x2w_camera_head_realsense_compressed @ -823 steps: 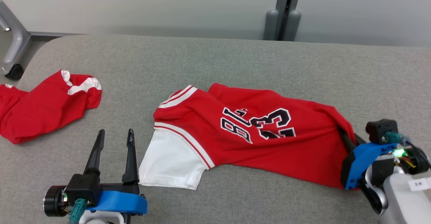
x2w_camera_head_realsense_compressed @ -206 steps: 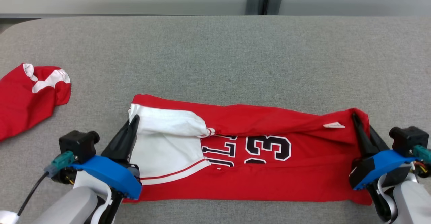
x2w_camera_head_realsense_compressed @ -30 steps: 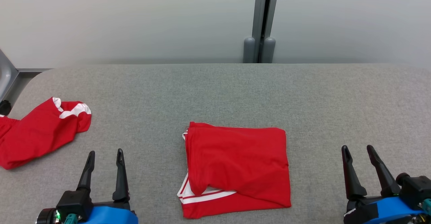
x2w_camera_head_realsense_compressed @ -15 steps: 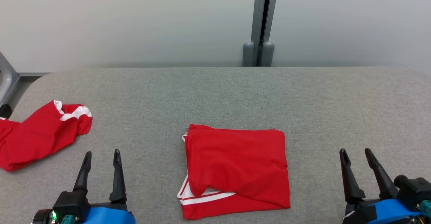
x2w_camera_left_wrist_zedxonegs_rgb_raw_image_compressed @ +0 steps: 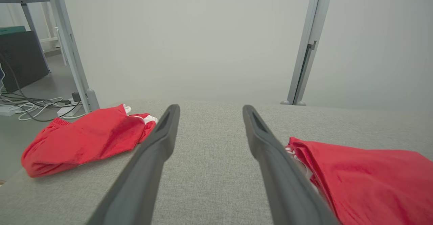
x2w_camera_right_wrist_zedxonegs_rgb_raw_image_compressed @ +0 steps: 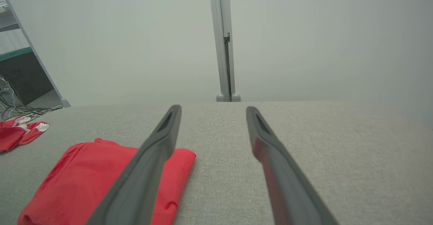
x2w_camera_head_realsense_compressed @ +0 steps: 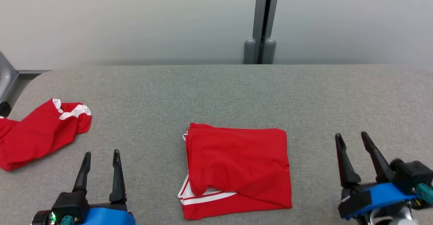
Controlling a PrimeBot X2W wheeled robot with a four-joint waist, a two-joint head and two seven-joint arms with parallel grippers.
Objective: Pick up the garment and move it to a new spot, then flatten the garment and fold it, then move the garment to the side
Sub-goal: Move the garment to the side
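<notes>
Red cloth (x2w_camera_head_realsense_compressed: 37, 135): crumpled at the left edge of the table (x2w_camera_head_realsense_compressed: 216, 93). Left gripper (x2w_camera_head_realsense_compressed: 102, 153): over the front edge, fingers spread, holding nothing. Garment (x2w_camera_head_realsense_compressed: 236, 164): folded into a red rectangle, lying flat midway along the front edge, white-striped trim showing at its front-left corner. Right gripper (x2w_camera_head_realsense_compressed: 351, 135): near the front-right corner, fingers spread and empty, well apart from the garment.

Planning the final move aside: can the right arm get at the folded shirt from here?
Probably yes. The right end effector is open and empty, to the right of the folded shirt, with just grey table between them.
</notes>
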